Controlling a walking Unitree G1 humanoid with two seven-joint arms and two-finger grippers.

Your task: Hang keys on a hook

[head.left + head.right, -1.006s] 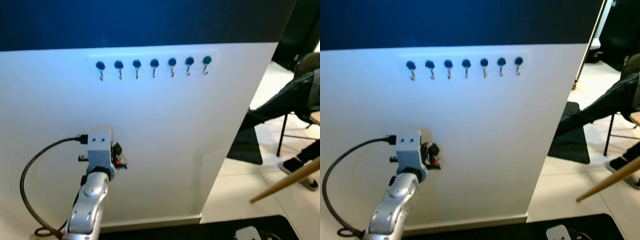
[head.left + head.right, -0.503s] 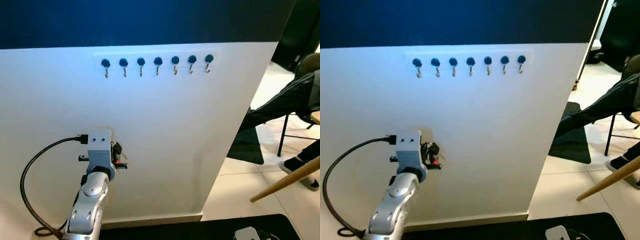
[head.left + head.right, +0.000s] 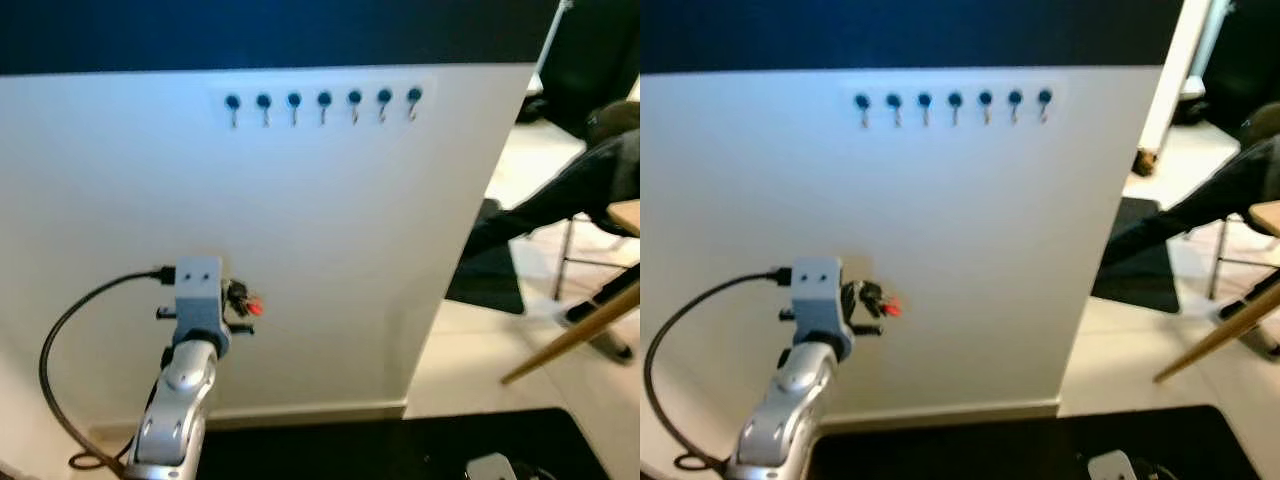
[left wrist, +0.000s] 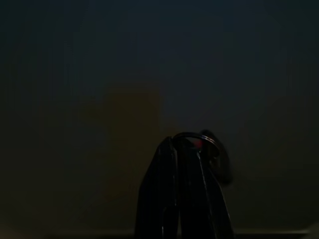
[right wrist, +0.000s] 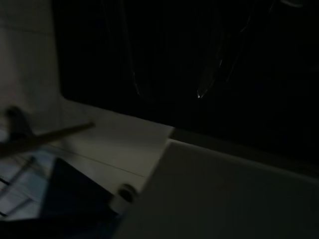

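A row of several small metal hooks [image 3: 323,103] with dark round heads runs along the top of a white wall panel [image 3: 350,250]. My left arm reaches up toward the panel, well below the hooks. Its gripper [image 3: 240,300] is shut on a bunch of keys [image 3: 244,300] with a red tag. In the dark left wrist view the two black fingers [image 4: 164,194] are pressed together with the key ring [image 4: 199,141] at their tips.
A dark blue wall band [image 3: 280,35] runs above the panel. To the right a person's legs [image 3: 560,200] stretch out from a chair, and a wooden stick [image 3: 570,340] slants over the tiled floor. A black mat [image 3: 380,445] lies at the panel's foot.
The whole view has shifted: the hook row now sits higher and further right, and looks smaller. My left arm keeps its hold on the keys in the same pose.
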